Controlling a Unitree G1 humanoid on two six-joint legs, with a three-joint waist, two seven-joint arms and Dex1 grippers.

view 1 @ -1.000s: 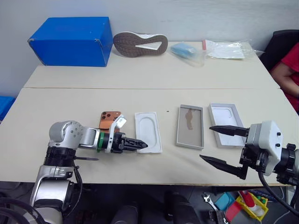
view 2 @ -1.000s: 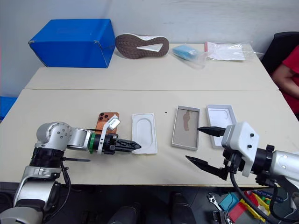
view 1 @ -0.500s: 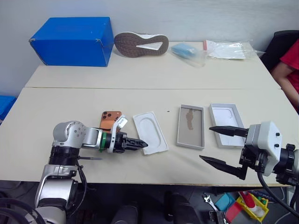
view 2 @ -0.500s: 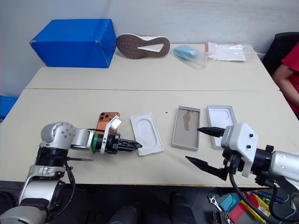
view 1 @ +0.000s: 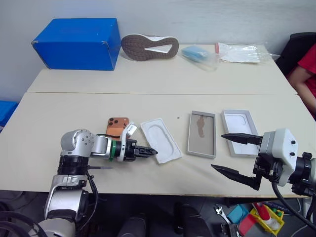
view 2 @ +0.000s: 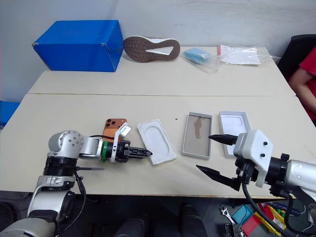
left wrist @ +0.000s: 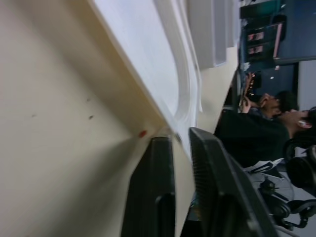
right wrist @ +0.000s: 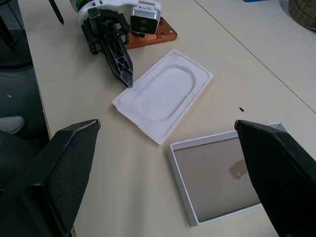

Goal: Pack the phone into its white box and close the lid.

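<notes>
L pincer (view 1: 152, 151), lower left of the frame, is nearly closed. Its tips sit at the near corner of the flat white insert (view 1: 161, 138). In the L wrist view the insert's edge (left wrist: 185, 94) runs just past the two black fingers (left wrist: 153, 192), and I can't tell if the edge is pinched or only nudged.

R pincer (view 1: 236, 154), lower right, hangs wide apart w/ nothing in it, above the desk (view 1: 69, 108) edge and near the lid (view 1: 239, 131).

Phone (view 1: 117, 127) lies back-up, lenses showing, left of center, just behind the L wrist and partly covered by it. It is beside the insert and not gripped.

White box (view 1: 201, 133) is center-right, open, w/ a tan floor and nothing in it. Lid lies inside-up, just right of the box and apart from it.

Upper frame has the blue box (view 1: 76, 42), shoe (view 1: 149, 46) and plastic bags (view 1: 243, 51), none involved. A person in a red sleeve (view 1: 303, 74) is at the far right edge.

Step, as I read it: pre-pack, L arm dealing w/ the insert, maybe shifting it clear. Phone isn't packed and lid isn't on, so the task is early.

Next move likely needs L tips to reopen and go for the phone's long edges. The phone is flat on the desk, so a low approach is needed, then carry it right to the box.
</notes>
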